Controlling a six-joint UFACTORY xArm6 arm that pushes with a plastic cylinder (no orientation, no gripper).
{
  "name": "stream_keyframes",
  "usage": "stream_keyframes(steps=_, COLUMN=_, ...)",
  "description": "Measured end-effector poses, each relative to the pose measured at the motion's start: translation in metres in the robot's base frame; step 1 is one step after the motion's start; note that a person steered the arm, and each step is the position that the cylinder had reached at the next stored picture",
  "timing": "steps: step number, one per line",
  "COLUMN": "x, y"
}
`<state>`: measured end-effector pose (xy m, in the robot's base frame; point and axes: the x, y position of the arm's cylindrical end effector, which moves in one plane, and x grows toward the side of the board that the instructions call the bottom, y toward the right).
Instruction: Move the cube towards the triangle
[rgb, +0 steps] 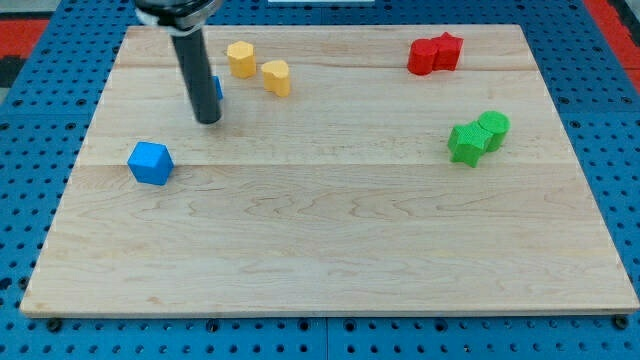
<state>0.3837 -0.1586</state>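
A blue cube lies on the wooden board at the view's left. A second blue block, mostly hidden behind my rod, sits up and to the right of it; its shape cannot be made out. My tip rests on the board just below that hidden blue block, up and to the right of the cube, with a gap between tip and cube.
Two yellow blocks lie near the top, right of my rod. Two red blocks touch at the top right. Two green blocks touch at the right. The board's edge borders blue pegboard.
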Motion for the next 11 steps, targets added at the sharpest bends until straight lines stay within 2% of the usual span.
stream_keyframes(steps=1, x=-0.033, y=-0.034)
stream_keyframes(steps=2, x=-0.058, y=0.029)
stream_keyframes(steps=3, x=-0.052, y=0.010)
stream_keyframes(steps=4, x=-0.035, y=-0.088)
stream_keyframes(steps=5, x=-0.003, y=-0.141)
stream_keyframes(steps=6, x=0.059, y=-0.139)
stream_keyframes(steps=7, x=0.079, y=-0.132)
stream_keyframes(steps=9, x=0.075, y=0.011)
stream_keyframes(steps=10, x=-0.001, y=0.014)
stream_keyframes(steps=11, x=0.037, y=-0.003)
